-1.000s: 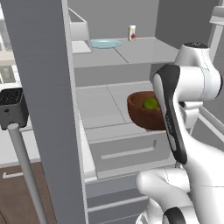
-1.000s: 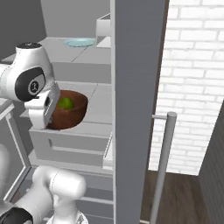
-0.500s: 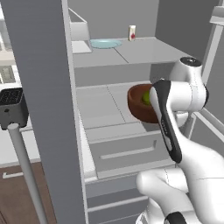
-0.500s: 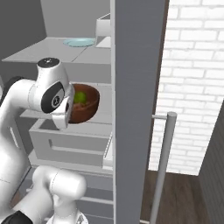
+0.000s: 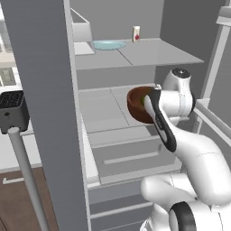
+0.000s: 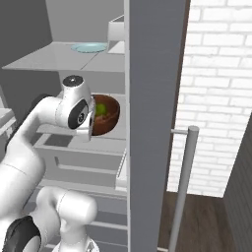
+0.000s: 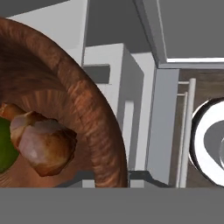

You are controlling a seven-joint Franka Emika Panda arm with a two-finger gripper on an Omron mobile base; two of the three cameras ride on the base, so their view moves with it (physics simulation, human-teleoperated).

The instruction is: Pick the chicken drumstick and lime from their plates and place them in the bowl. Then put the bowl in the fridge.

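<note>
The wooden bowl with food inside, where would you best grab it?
By the rim, from above, I'd judge: the bowl is wide, deep and upright, so only its thin wall fits between two fingers, clear of the lime and chicken drumstick inside it.

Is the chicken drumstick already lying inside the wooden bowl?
Yes, in the hand view the chicken drumstick lies inside the bowl, right beside the lime.

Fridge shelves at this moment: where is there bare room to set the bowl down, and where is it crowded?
The middle shelf lies bare to the left of the bowl, up to the fridge's near wall. The top shelf is bare on its right half. Its back left is crowded: a blue plate, a small carton and a white box.
</note>
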